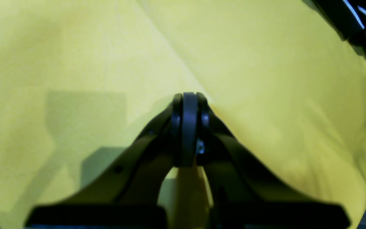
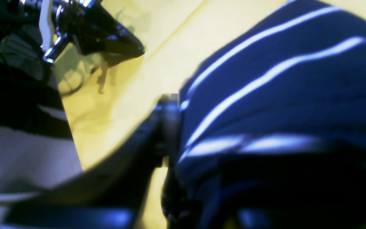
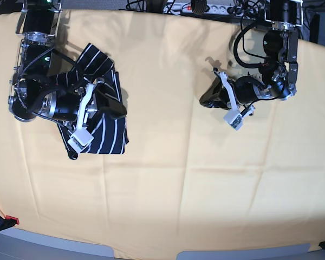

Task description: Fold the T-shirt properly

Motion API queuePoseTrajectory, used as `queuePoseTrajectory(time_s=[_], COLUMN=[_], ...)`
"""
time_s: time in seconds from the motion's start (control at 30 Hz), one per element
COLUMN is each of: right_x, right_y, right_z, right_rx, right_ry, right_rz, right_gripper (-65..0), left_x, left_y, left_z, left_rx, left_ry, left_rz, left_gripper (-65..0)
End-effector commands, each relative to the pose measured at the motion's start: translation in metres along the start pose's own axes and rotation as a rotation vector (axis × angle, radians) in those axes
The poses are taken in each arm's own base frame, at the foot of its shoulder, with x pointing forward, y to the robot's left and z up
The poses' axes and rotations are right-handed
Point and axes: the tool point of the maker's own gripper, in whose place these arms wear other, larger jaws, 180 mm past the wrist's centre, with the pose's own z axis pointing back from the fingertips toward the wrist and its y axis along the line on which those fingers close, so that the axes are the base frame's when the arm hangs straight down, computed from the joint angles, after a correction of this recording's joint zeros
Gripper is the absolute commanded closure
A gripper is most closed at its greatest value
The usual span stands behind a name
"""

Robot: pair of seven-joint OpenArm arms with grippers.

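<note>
On the bench (image 3: pixel 168 179), draped in yellow cloth (image 3: pixel 162 81), the T-shirt (image 3: pixel 105 138) was seen bunched toward the base view's left, clamped by the right end effector (image 2: pixel 170 127). Well apart, the left end effector (image 1: pixel 189 105) was held pressed together over bare cloth. Cables (image 3: pixel 206 8) were noted at the far edge.

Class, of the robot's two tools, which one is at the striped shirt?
The right tool, over the navy white-striped T-shirt; the left tool is above bare yellow cloth.

Robot lab: yellow-draped table (image 3: pixel 206 189), power strip (image 3: pixel 206 8).
</note>
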Motion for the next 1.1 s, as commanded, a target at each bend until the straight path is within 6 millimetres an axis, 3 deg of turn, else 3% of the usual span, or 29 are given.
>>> queuePoseTrajectory(time_s=[0.0,0.03,0.1,0.17,0.33,0.6,0.67,0.7,0.77,0.8,0.9,0.97,1.07], right_x=[0.018,0.022,0.035,0.054,0.079,0.079,0.076,0.075,0.072,0.070,0.056,0.030,0.013], right_y=[0.002,0.005,0.017,0.031,0.023,0.015,0.010,0.007,0.003,0.003,0.000,-0.023,-0.048], right_z=[0.005,0.005,0.007,0.012,0.021,0.029,0.034,0.037,0.041,0.041,0.038,0.034,0.034], right_rx=[0.008,0.024,0.096,0.176,0.150,0.119,0.101,0.092,0.077,0.075,0.056,-0.066,-0.216], right_ry=[-0.052,-0.071,-0.130,-0.206,-0.232,-0.206,-0.185,-0.177,-0.160,-0.156,-0.118,-0.006,0.038], right_rz=[0.042,0.044,0.047,0.057,0.127,0.150,0.156,0.159,0.163,0.162,0.138,0.127,0.126], right_gripper=[-32.7,-40.8,-45.8,-45.8,-45.6,-43.7,-38.3,-30.4,-6.2,0.0,0.0,0.0,0.0], left_x=[0.017,0.017,0.017,0.017,0.023,0.028,0.031,0.033,0.037,0.039,0.039,0.040,0.041], left_y=[0.000,0.000,0.001,0.001,-0.005,-0.030,-0.039,-0.042,-0.045,-0.046,-0.046,-0.046,-0.045], left_z=[0.005,0.005,0.005,0.005,0.006,0.010,0.012,0.013,0.014,0.015,0.015,0.015,0.015], left_rx=[-0.006,-0.006,-0.005,-0.005,-0.038,-0.185,-0.238,-0.259,-0.279,-0.282,-0.281,-0.281,-0.280], left_ry=[-0.051,-0.051,-0.050,-0.050,-0.082,-0.100,-0.113,-0.122,-0.142,-0.149,-0.154,-0.156,-0.158], left_rz=[-0.023,-0.023,-0.024,-0.024,0.000,0.047,0.075,0.086,0.097,0.100,0.101,0.100,0.096], left_gripper=[0.0,0.0,0.0,0.0,0.0,0.0,0.0,0.0,0.0,0.0,0.0,0.0,0.0])
